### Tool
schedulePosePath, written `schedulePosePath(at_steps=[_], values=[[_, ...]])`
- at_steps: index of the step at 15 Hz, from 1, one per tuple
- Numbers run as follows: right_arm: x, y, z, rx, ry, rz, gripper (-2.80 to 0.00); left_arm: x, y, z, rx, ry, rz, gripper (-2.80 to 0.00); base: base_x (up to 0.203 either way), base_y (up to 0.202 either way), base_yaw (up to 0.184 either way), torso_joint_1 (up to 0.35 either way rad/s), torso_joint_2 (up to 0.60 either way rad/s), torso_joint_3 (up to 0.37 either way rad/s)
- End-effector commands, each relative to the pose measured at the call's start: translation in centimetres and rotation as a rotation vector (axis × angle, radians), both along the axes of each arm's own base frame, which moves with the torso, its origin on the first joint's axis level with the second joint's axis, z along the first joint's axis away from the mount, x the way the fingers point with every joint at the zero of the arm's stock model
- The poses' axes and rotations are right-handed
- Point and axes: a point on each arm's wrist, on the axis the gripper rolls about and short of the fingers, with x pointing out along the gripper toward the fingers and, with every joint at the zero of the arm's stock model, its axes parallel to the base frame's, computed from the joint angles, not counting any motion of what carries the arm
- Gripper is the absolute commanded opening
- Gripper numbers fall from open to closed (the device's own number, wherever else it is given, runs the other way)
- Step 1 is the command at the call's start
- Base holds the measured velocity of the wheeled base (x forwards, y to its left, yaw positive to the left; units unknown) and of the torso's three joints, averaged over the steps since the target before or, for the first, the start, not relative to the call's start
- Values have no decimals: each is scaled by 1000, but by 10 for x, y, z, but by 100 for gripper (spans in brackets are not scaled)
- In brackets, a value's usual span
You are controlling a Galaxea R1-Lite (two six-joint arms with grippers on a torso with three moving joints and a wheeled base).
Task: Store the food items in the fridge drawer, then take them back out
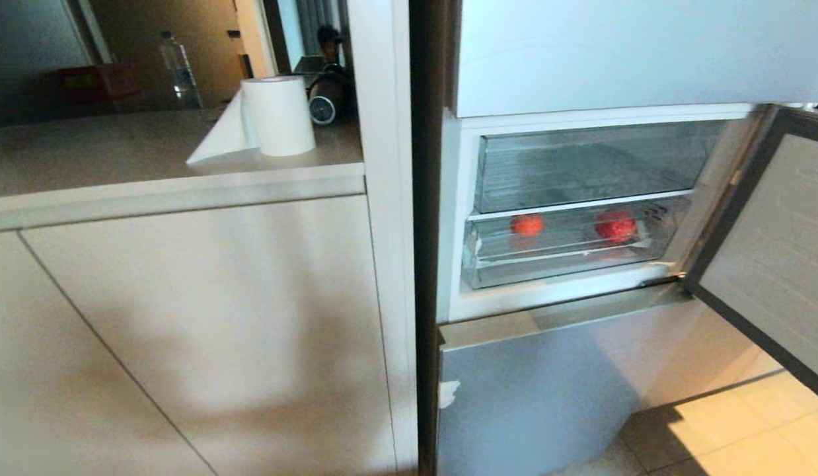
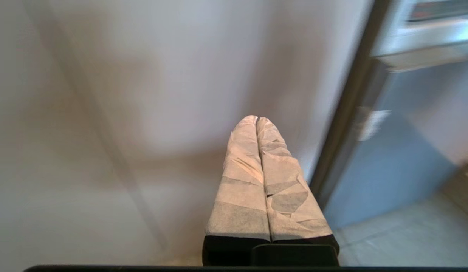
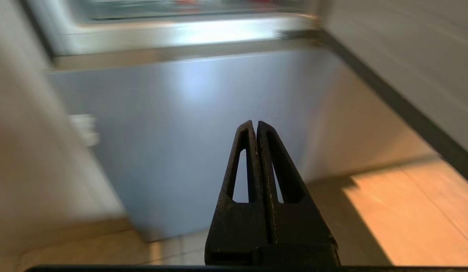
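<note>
We log both fruits, orange-red fruit (image 1: 527, 225) and deeper red fruit (image 1: 616, 225), in the fridge drawer (image 1: 567, 261), above our clenched, empty right end effector (image 3: 256, 124), the nearer; left end effector (image 2: 256, 120) likewise clenched.

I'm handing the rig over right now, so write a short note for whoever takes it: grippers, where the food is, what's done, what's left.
Left gripper: jaws shut, empty, parked low before the cabinet front.
Right gripper: jaws shut, empty, facing the grey-blue lower door panel.
Fridge door is swung open to the right.
Orange-red fruit and deeper red fruit both lie in the fridge drawer, apart from each other, below the clear bin.
Done: both fruits appear stored.
Left: take both fruits back out of the drawer.
</note>
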Motion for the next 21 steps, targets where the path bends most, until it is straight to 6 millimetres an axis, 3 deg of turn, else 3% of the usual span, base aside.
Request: schedulePosePath(at_steps=[1,7,11,14,17,18,21], values=[[0,0,0,3,1,0,-280,0,0,0,0,1,0,-280,1,-7,168,3,10,2],[0,0,0,13,1,0,-280,0,0,0,0,0,0,-280,0,-8,167,3,2,3],[0,0,0,-52,3,11,-280,0,0,0,0,1,0,-280,-1,0,23,1,1,1],[1,0,31,-13,16,16,-280,0,0,0,0,1,0,-280,0,0,0,0,0,0],[34,2,66,85,206,72,-280,0,0,0,0,1,0,-280,0,0,0,0,0,0],[47,2,71,109,257,101,0,0,0,0,0,1,0,-280,0,0,0,0,0,0],[99,4,79,165,393,177,0,0,0,0,0,1,0,-280,0,0,0,0,0,0]])
